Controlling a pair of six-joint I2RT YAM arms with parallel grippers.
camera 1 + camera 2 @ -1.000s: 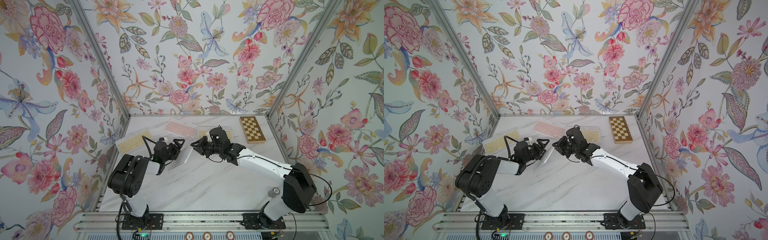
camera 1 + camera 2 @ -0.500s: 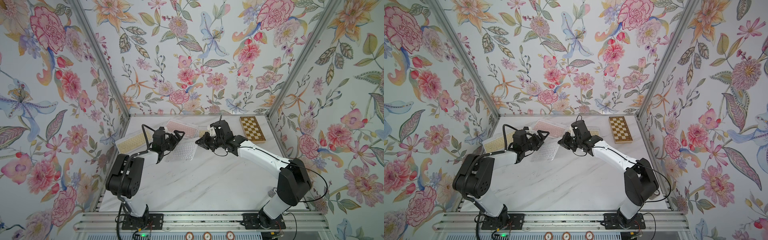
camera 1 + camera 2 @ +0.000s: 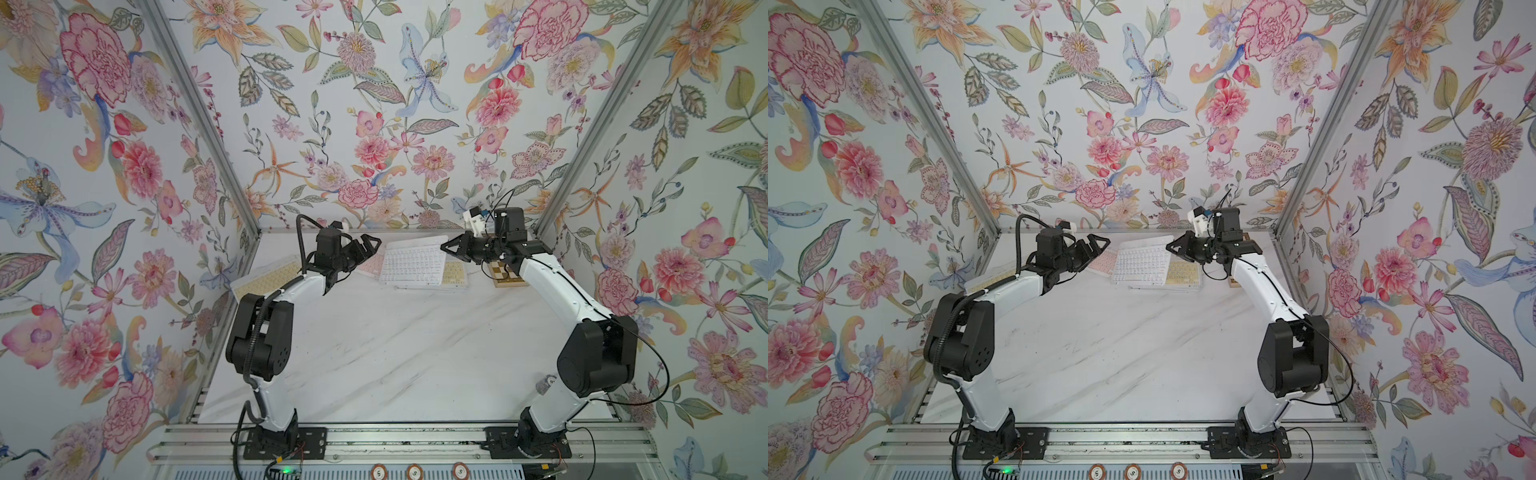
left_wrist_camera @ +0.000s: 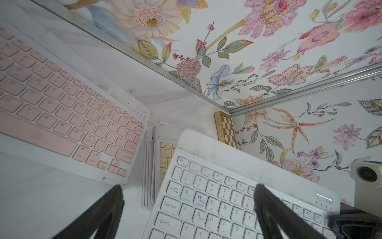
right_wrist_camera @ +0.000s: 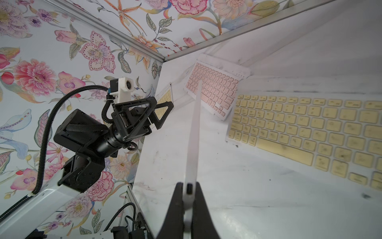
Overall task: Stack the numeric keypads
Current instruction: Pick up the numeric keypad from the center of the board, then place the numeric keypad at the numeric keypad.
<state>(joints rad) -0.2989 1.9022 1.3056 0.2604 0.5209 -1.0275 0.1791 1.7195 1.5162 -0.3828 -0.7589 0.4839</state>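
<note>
Right wrist view tells the grip: the right gripper is pinched tight on the short end of the white keypad, which runs away from the jaws edge-on. In both top views that keypad hangs slightly tilted over the yellow-topped stack near the far edge of the table, toward the far right corner where the chessboard lies. It seems to cover the stack only in part, its free end jutting toward the pink keypad. The left gripper stands wide open just off that free end, holding nothing.

To land it well, I'd shift the white keypad toward the chessboard side until its outline squares with the stack, level it, lower it flat — then release. The open left jaws could steady the free end — a one-ended pinch may let it sag or swivel. Another yellow keypad lies by the left edge.
</note>
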